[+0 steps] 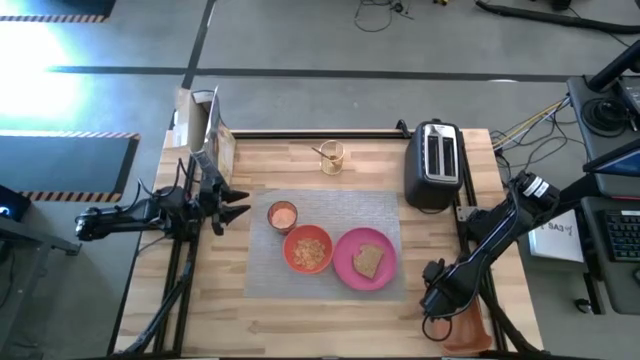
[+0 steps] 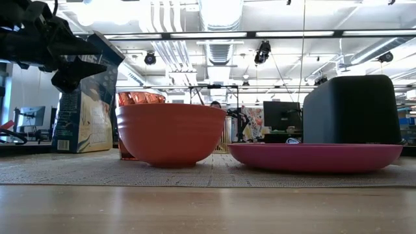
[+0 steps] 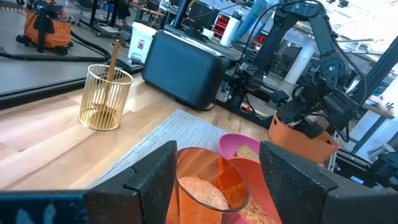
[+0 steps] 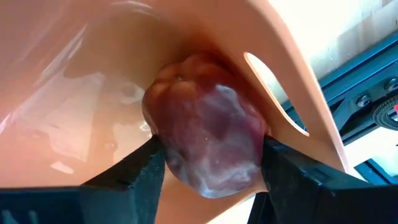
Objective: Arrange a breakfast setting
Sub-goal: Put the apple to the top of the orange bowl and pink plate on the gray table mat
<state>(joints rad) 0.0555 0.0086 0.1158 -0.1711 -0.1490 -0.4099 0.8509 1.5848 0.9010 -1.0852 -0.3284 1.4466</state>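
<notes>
The step in hand is judged to be fetching the apple (image 4: 205, 143) for the setting. The right gripper (image 1: 437, 297) is near the table's right edge, down in the orange tray (image 4: 93, 74). In the right wrist view its two fingers sit against either side of the apple, which lies in a corner of the tray beside the handle slot. The fingers appear to touch the fruit, so the apple is taken as gripped or on the point of being gripped.

On the table the placemat (image 1: 345, 205) already carries the cup (image 1: 283, 215), the bowl (image 1: 307, 249) just beside it, and the plate (image 1: 364, 259) touching the bowl, with the toast (image 1: 368, 261) on the plate. The spoon appears to stand in a gold wire holder (image 1: 331, 156) beyond the mat; this cannot be confirmed. The toaster (image 1: 435, 163) stands at the mat's far right corner.

The left gripper (image 1: 238, 200) hangs above the table at the mat's left edge, fingers partly open and empty, next to a box (image 1: 205, 125) that stands at the far left.

The next move calls for a firm hold on the round, smooth apple, a lift clear of the tray wall, and a carry across to a free part of the mat.

The box carries print, but no wording can be read. No other brand or label is legible.
</notes>
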